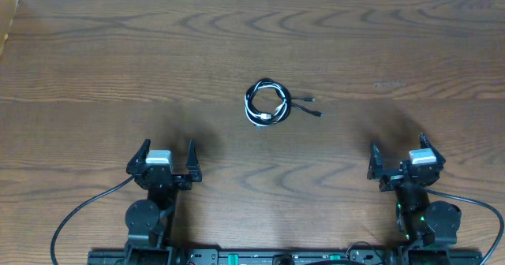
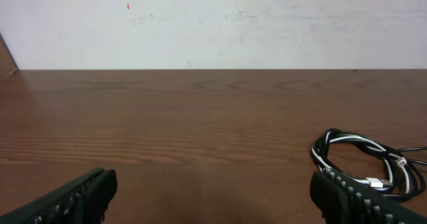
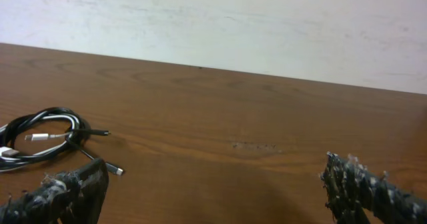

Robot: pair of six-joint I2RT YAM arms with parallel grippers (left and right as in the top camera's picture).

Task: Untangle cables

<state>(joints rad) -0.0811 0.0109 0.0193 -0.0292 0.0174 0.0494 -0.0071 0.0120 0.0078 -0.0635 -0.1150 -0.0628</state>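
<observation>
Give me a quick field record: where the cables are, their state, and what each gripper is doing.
cables: white and black, coiled together in one bundle, middle of the table
plug ends: two dark ends trail out on the right arm's side
left gripper: open, empty, apart from the bundle
right gripper: open, empty, apart from the bundle
contact: none

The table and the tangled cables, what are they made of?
The table looks like wood or a wood-look top: brown, matte, with wavy grain lines. The cables look coated in smooth plastic or rubber, black and white, bending in soft loops. Their plug tips look silvery, maybe metal.
</observation>
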